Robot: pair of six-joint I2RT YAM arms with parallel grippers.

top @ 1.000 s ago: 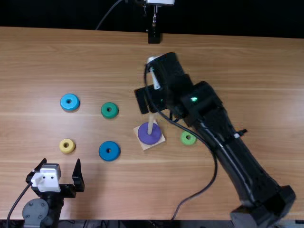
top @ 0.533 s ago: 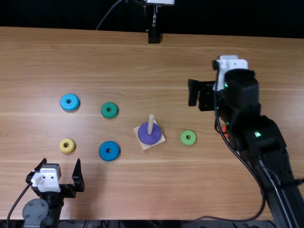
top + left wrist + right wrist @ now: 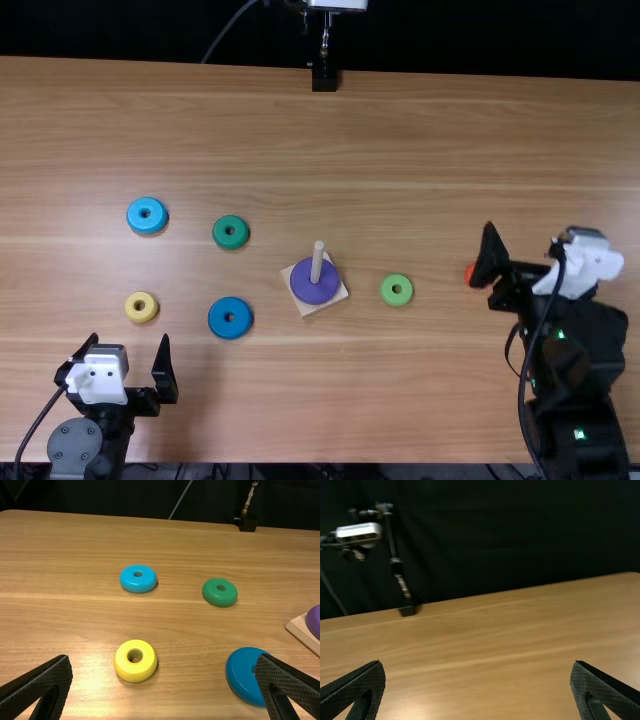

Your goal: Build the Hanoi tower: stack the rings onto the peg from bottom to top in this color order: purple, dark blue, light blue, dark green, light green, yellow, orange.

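Top view: round purple ring (image 3: 306, 286) encircling wooden peg (image 3: 318, 262); flat dark blue ring (image 3: 218, 319) lying on table (image 3: 420, 140), coming next, needing grasp

Left wrist view: left tool (image 3: 163, 656) gaping wide

Right wrist view: right tool (image 3: 477, 661) gaping likewise

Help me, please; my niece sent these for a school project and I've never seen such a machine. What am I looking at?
This is a robot with two black arms, the left arm and the right arm, at a wooden table. The top view comes from a fixed camera above; the other two come from cameras on the wrists, looking past each arm's own two fingers.

On the table, a purple ring sits around a peg. Lying loose are dark blue, light blue, dark green, light green and yellow rings, plus an orange ring partly hidden by the right end effector.

Both end effectors are open, holding nothing.
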